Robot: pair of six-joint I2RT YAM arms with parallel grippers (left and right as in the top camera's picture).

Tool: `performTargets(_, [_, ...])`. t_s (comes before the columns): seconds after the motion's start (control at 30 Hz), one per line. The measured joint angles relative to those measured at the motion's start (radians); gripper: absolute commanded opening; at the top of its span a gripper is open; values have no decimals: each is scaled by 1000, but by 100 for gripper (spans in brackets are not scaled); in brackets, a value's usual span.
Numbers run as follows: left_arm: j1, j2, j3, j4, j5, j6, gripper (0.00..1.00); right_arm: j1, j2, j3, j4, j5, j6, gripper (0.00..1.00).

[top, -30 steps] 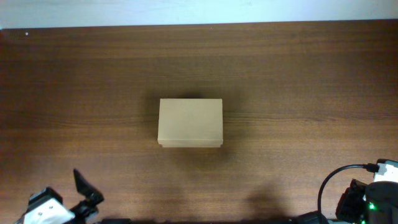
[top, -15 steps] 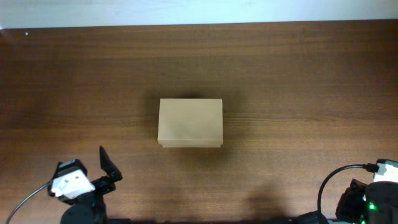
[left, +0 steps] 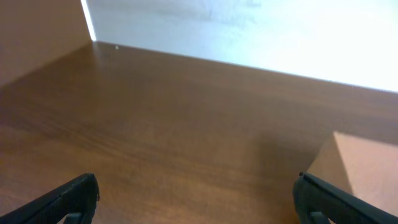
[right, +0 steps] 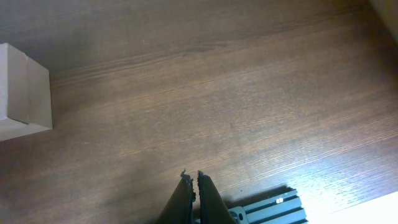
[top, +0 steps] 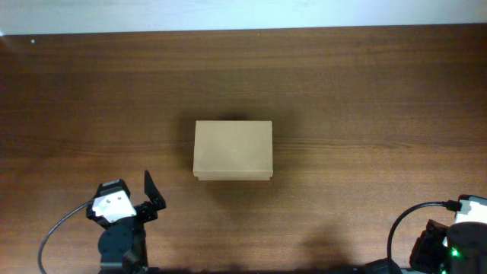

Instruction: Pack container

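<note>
Container point(top: 233, 150) sits shut, centred on the surface point(top: 365, 91); left end effector point(left: 196, 199), spread wide by the near edge, faces it, probably to open its flap, while right end effector point(right: 193, 180) rests pinched together at the near-right corner.

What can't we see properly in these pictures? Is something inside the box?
- Inside of the small tan cardboard box: hidden in every view by its shut lid.
- Most of that box, left wrist view: cut off by the right edge, only a corner shows.
- Right gripper, overhead view: cannot be made out, the bottom-right corner cuts its arm off.
- Left gripper, left wrist view: fingers cut off by the bottom edge.
</note>
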Motion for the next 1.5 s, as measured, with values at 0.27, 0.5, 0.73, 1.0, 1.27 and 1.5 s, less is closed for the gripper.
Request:
performTargets(0.27, [0,0,-82,10,5,0,99,0,0,0,2,0,0,4])
performTargets(0.5, [0,0,-83,19,7,0,99,0,0,0,3,0,-9,5])
performTargets(0.73, [0,0,-83,19,7,0,99,0,0,0,3,0,-12,5])
performTargets(1.0, [0,0,-83,19,7,0,99,0,0,0,3,0,-14,5])
performTargets(1.27, [0,0,-83,18,7,0,99,0,0,0,3,0,-15,4])
performTargets(1.5, [2,-47,-83,16,7,0,99,0,0,0,15,0,-26,4])
